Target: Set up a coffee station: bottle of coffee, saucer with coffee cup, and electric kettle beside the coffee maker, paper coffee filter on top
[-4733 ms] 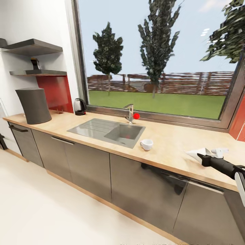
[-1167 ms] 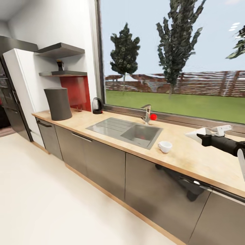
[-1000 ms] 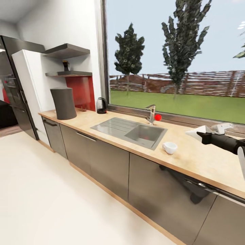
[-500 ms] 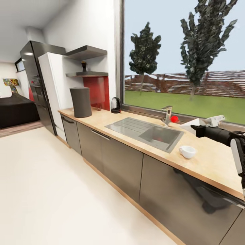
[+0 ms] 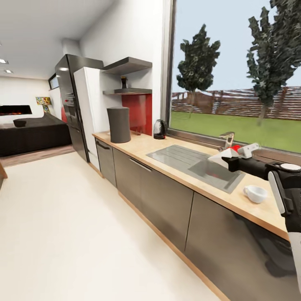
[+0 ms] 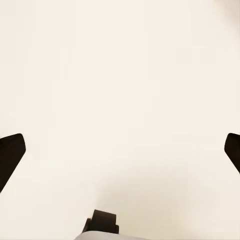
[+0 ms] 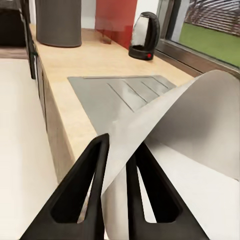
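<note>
My right gripper (image 5: 228, 161) is shut on the off-white paper coffee filter (image 5: 218, 157), held in the air above the sink. In the right wrist view both fingers (image 7: 95, 165) of the right gripper (image 7: 118, 150) pinch the filter's (image 7: 190, 130) curled sheet. The dark grey coffee maker (image 5: 119, 124) (image 7: 59, 22) stands at the countertop's (image 5: 144, 146) far end, and the electric kettle (image 5: 159, 129) (image 7: 145, 35) sits by the window. The bottle of coffee (image 5: 123, 82) stands on the kitchen shelf (image 5: 129, 91). The white coffee cup (image 5: 255, 194) sits on the counter near me. The saucer is out of view. My left gripper (image 6: 120, 155) is open over bare floor.
The inset grey sink (image 5: 196, 163) with its tap (image 5: 228, 140) lies between the cup and the kettle. A thicker grey shelf (image 5: 127, 65) hangs above the thin one. A white and black fridge unit (image 5: 81, 108) ends the counter run. Pale floor (image 5: 83, 234) stretches left.
The whole view has swung left along the counter, bringing the fridge and the living room into sight. My right gripper still holds the filter, and the things on the counter have not moved.
</note>
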Motion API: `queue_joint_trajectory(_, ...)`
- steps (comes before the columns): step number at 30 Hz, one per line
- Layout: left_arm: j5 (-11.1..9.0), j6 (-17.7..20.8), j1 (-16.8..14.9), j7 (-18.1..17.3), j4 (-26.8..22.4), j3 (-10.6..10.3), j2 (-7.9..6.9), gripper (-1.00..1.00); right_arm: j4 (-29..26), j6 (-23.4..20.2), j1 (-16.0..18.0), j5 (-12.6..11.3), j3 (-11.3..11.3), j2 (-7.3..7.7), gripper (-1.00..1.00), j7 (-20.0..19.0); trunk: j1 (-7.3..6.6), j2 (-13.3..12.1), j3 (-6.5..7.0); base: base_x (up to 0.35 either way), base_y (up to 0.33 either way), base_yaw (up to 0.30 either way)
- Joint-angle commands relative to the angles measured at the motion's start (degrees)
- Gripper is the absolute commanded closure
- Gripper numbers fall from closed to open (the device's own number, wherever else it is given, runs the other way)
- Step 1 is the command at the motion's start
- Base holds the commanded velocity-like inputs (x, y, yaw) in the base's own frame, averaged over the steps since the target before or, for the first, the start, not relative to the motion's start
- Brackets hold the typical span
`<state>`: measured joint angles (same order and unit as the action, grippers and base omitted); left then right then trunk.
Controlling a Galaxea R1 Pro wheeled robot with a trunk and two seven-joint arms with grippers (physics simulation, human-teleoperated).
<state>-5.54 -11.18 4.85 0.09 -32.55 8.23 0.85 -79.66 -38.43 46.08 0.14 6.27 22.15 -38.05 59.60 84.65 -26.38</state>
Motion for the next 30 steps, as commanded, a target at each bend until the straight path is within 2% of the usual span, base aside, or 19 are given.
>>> queue_joint_trajectory(1,-0.53,-0.06,0.0,-0.04,-0.06,0.03,0.03,-1.0,-0.06,-0.42,0.03,-0.06,-0.07,-0.01,1.0,-0.1,0.0,0.03,-0.05,0.0,0.0,0.27)
queue_joint_trajectory(9,-0.53,-0.01,0.0,-0.01,-0.06,0.03,0.03,-1.0,0.0,-0.46,-0.02,-0.54,-0.43,-0.25,1.0,-0.17,0.0,0.03,-0.05,0.0,0.0,0.27)
queue_joint_trajectory(19,-0.53,-0.06,-0.01,-0.01,-0.08,0.03,0.05,-1.0,0.1,-0.69,-0.16,-1.31,-0.18,-3.17,1.0,-0.4,0.0,0.03,-0.05,0.0,0.0,0.27)
queue_joint_trajectory(22,-0.51,-0.07,0.01,-0.01,-0.76,0.07,0.04,-1.0,0.15,-0.69,-0.61,-2.46,-0.03,-5.48,1.0,-0.44,0.0,0.03,-0.05,0.0,0.0,0.27)
queue_joint_trajectory(24,-0.48,-0.1,0.01,-0.01,-1.69,0.17,-0.04,-1.0,0.32,-0.65,-0.98,-4.03,0.02,-6.43,1.0,-0.54,0.0,0.03,-0.05,0.0,0.0,0.27)
queue_joint_trajectory(26,-0.45,-0.17,0.0,0.04,-2.08,0.41,-0.13,-1.0,0.51,-0.6,-1.57,-6.35,0.0,-6.84,1.0,-0.59,0.0,0.03,-0.05,0.0,0.0,0.27)
queue_joint_trajectory(30,-0.44,-0.23,0.01,0.14,-2.29,0.6,-0.26,-1.0,0.65,-0.52,-2.85,-8.11,-0.13,-7.17,1.0,-0.64,0.0,0.03,-0.05,0.0,0.0,0.27)
